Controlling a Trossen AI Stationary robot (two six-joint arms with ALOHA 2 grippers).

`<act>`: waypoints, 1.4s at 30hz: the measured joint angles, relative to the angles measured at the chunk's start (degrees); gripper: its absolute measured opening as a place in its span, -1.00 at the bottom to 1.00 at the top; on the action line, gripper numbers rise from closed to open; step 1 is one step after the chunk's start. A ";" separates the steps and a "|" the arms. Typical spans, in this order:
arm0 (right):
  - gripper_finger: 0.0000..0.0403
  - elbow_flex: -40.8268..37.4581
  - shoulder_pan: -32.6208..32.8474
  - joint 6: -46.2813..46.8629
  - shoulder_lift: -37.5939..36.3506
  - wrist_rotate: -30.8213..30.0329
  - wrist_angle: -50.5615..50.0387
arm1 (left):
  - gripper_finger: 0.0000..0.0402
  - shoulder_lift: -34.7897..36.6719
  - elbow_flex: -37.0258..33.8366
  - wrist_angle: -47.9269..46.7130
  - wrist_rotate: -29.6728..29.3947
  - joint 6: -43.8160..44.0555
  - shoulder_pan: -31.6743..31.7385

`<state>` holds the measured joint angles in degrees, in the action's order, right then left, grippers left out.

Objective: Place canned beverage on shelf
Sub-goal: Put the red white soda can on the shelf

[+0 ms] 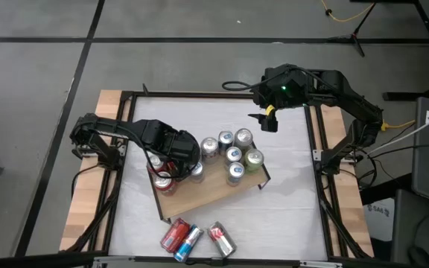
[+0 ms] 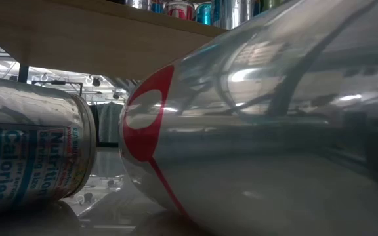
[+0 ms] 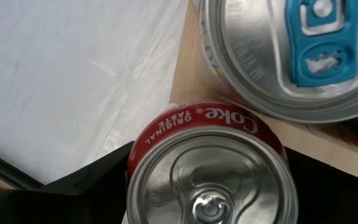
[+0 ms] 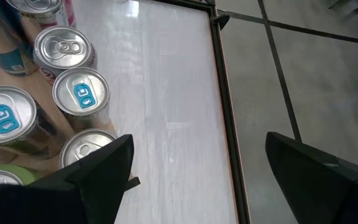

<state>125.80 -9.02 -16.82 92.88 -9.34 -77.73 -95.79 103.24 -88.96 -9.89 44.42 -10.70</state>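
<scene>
The left tool (image 1: 171,165) straddles a red Coke can (image 3: 209,163) upright at the shelf's (image 1: 207,191) left end, fingers apart beside it. Ten cans stand on the shelf; three cans (image 1: 197,238) lie on the worktop (image 1: 289,201). The right tool (image 1: 268,119) hovers open.

A robot lab (concrete floor (image 1: 199,30), cables (image 1: 341,15), tripod).

"Coke ORIGINAL TASTE" on red can (image 3: 210,165); "Nutrition", "Calories" on lying can (image 2: 28,154)
</scene>
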 joint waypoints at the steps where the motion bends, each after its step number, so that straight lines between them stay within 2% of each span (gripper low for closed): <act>1: 0.77 0.00 0.00 0.00 0.00 0.00 0.00 | 0.64 0.00 0.00 0.00 0.00 0.00 0.00; 22: 0.77 0.00 -0.02 0.00 0.00 0.00 0.00 | 0.64 0.36 0.02 0.00 0.55 -0.02 0.06; 42: 0.77 0.00 0.00 0.00 0.00 -0.01 0.09 | 0.64 6.12 0.09 3.25 0.97 -0.04 0.06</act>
<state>125.80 -9.02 -16.82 92.88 -9.35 -77.65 -89.67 103.33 -85.71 -8.93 44.38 -10.64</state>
